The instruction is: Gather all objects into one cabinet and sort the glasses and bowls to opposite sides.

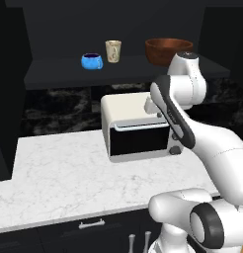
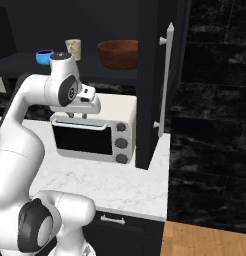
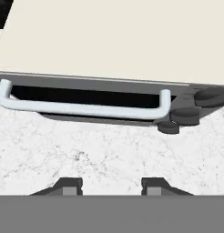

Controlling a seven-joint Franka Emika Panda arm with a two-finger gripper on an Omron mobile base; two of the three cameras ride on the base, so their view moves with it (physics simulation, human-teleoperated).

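On the cabinet's wide dark shelf (image 1: 59,75) stand a small bright blue bowl (image 1: 92,61), one beige cup (image 1: 113,51) and the large brown bowl (image 1: 167,51), left to right. The same blue bowl (image 2: 44,56), cup (image 2: 73,49) and brown bowl (image 2: 118,54) appear in the right base view. The second beige cup is out of view. The cabinet's tall door (image 2: 149,85) with its long silver bar handle (image 2: 165,80) stands open at the right. My gripper (image 2: 77,116) hangs below the shelf, over the toaster oven's front, pointing down. It is open (image 3: 113,186) with nothing between its fingertips (image 3: 70,185).
A cream toaster oven (image 1: 136,129) with a white handle (image 3: 82,108) and dark knobs (image 3: 186,116) sits on the white marble counter (image 1: 54,173) under the shelf. Black drawers with short silver pulls (image 1: 91,224) run below the counter. Wooden floor (image 2: 205,240) shows at the right.
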